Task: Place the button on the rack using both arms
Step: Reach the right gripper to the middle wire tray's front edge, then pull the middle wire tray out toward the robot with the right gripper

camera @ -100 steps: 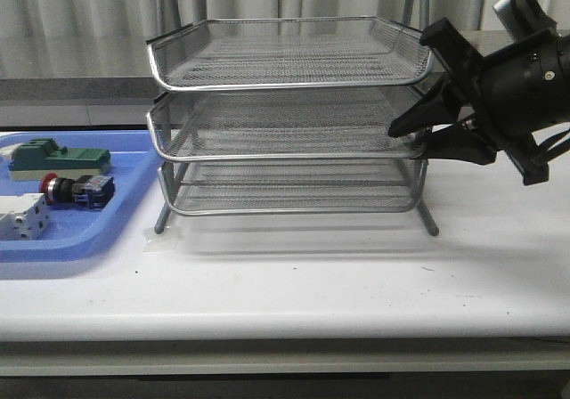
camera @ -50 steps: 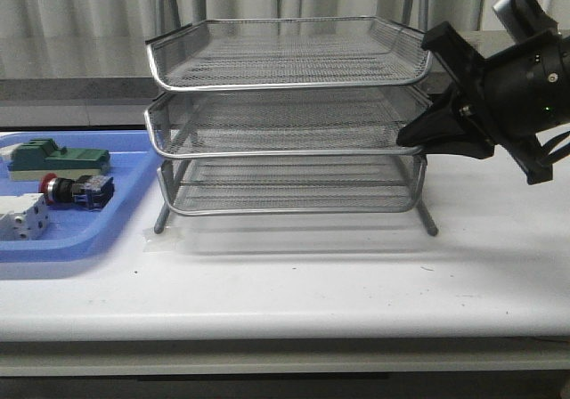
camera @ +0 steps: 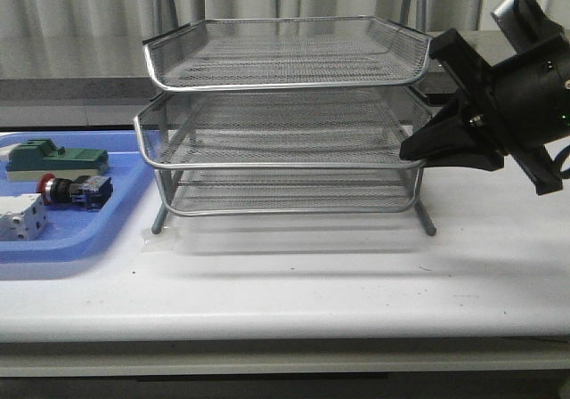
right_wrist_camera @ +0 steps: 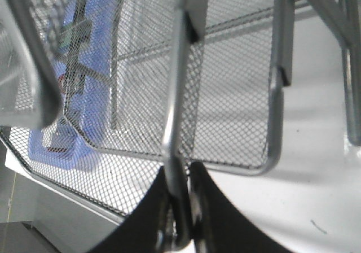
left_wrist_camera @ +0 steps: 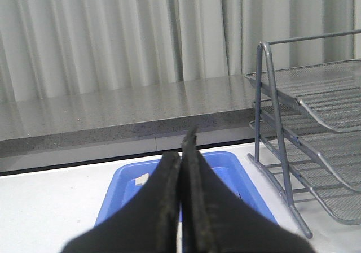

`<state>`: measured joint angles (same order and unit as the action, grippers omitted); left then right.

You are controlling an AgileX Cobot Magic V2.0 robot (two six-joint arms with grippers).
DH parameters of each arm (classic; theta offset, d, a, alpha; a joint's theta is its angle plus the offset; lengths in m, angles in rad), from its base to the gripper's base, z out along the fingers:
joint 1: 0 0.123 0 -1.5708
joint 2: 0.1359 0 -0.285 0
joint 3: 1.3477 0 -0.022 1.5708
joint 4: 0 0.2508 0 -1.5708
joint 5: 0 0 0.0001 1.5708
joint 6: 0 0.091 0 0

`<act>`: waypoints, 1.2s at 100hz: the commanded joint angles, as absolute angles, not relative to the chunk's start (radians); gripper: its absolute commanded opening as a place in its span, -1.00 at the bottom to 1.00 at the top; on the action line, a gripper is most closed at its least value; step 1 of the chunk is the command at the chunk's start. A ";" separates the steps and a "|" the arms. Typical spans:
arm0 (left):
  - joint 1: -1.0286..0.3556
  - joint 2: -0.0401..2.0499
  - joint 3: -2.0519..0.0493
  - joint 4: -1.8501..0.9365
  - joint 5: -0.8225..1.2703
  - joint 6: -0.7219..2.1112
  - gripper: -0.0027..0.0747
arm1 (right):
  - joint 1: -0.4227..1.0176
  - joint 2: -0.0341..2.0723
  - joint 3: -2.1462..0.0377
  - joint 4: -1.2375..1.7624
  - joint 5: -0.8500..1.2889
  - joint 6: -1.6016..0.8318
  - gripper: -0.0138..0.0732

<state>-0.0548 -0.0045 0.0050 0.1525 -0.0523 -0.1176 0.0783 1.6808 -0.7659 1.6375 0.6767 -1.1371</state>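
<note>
right gripper (camera: 411, 150) jaws clamp the rack (camera: 285, 114)'s middle tray rim; left gripper (left_wrist_camera: 181, 151) jaws closed, seemingly empty; button (camera: 73, 189) left of rack

Curtained wall behind a white tabletop

Pale grey pleated curtains (camera: 80, 16) hang across the top of the frame, falling in even vertical folds. Below them a speckled grey stone ledge (left_wrist_camera: 113, 114) runs the full width. The white tabletop (camera: 294, 283) fills the lower half, evenly lit, with a few small dark specks and soft shadows.
</note>
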 commanded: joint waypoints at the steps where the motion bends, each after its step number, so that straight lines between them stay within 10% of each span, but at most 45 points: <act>1: -0.054 -0.036 0.037 0.150 -0.125 -0.126 -0.98 | 0.089 1.622 -0.728 1.601 0.795 -1.146 -0.56; 62: -0.054 -0.036 0.037 0.150 -0.125 -0.126 -0.98 | 0.089 1.388 -0.472 1.592 0.765 -1.170 -0.55; 95: -0.054 -0.036 0.037 0.150 -0.125 -0.126 -0.98 | 0.089 1.325 -0.471 1.575 0.766 -1.170 0.17; 120: -0.054 -0.036 0.037 0.150 -0.125 -0.126 -0.98 | 0.089 1.236 -0.471 1.358 0.784 -1.045 0.19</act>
